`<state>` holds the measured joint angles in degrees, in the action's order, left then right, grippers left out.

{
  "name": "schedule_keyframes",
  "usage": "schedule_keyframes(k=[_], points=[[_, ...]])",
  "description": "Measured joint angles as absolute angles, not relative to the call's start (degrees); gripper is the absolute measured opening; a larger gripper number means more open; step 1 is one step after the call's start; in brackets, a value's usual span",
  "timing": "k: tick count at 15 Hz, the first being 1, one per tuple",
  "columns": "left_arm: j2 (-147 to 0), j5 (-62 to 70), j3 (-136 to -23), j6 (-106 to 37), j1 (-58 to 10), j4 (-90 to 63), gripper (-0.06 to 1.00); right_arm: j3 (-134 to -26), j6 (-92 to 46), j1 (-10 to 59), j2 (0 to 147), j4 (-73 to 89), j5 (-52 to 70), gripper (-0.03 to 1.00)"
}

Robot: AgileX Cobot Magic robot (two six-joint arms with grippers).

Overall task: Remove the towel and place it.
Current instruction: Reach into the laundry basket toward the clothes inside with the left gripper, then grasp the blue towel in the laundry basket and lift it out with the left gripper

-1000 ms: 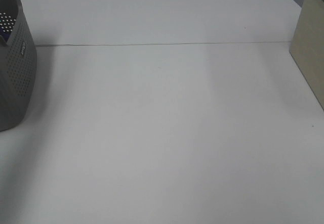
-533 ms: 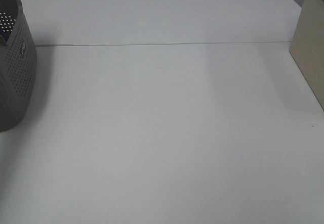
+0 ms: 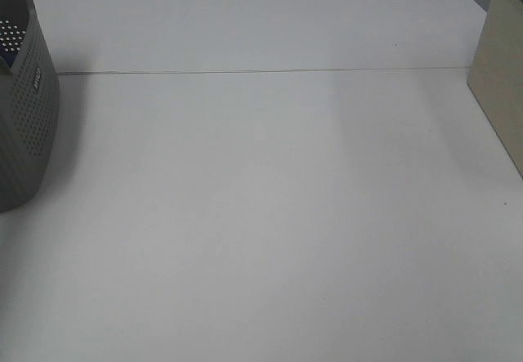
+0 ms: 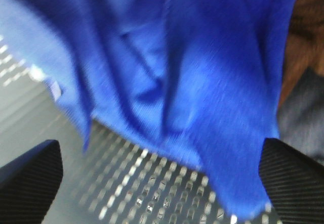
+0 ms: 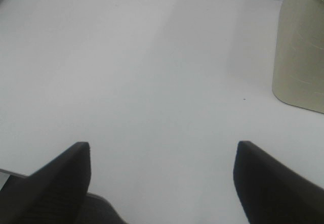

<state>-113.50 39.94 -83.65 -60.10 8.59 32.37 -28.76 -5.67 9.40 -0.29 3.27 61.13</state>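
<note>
So, progress report: basically nothing's done yet, as far as I can tell. The towel [image 4: 202,82] is bunched up in deep blue folds right against the perforated grey basket [image 4: 152,193]. From the left wrist view I can't say whether it's sitting inside or slung over a wall. In the high view the white worktop [image 3: 270,215] has no cloth on it, only the basket [image 3: 29,125] at the left edge and a beige container [image 3: 498,92] at the right edge. So grabbing the towel, lifting it out and laying it down are all left to do, I'd guess.

The left end effector [image 4: 159,158] is spread wide and pinching nothing. Its two black fingers sit out on either side, with the towel's lower edge hanging just ahead, between them. It looks very close, but I don't see any contact. There's a small pale bit [image 4: 54,90] near one corner that might be a tag. It's too blurry to call.

The right end effector [image 5: 163,145] is also spread and empty. It hovers over bare worktop with the beige container [image 5: 301,47] off to one side, well apart from the towel.
</note>
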Motion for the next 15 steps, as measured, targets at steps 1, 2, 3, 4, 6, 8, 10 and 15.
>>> schedule_keyframes(k=[1,2,3,4,6,8,10,15], points=[[-115.22,39.42,-83.65,-60.28,8.59,32.37,0.98,-28.76,-5.67,9.40,-0.29,3.27,61.13,0.76],[-116.60,38.67,-83.65,-60.28,8.59,32.37,0.98,-28.76,-5.67,9.40,-0.29,3.27,61.13,0.76],[-117.51,38.39,-83.65,-60.28,8.59,32.37,0.96,-28.76,-5.67,9.40,-0.29,3.27,61.13,0.76],[-117.97,38.39,-83.65,-60.28,8.59,32.37,0.92,-28.76,-5.67,9.40,-0.29,3.27,61.13,0.76],[-117.97,38.39,-83.65,-60.45,8.59,32.43,0.85,-28.76,-5.67,9.40,-0.29,3.27,61.13,0.76],[-117.97,38.39,-83.65,-60.50,8.59,32.43,0.77,-28.76,-5.67,9.40,-0.29,3.27,61.13,0.76],[-117.97,38.33,-83.65,-60.50,8.59,32.43,0.69,-28.76,-5.67,9.40,-0.29,3.27,61.13,0.76],[-118.09,37.36,-83.65,-60.50,8.59,32.37,0.20,-28.76,-5.67,9.40,-0.29,3.27,61.13,0.76]])
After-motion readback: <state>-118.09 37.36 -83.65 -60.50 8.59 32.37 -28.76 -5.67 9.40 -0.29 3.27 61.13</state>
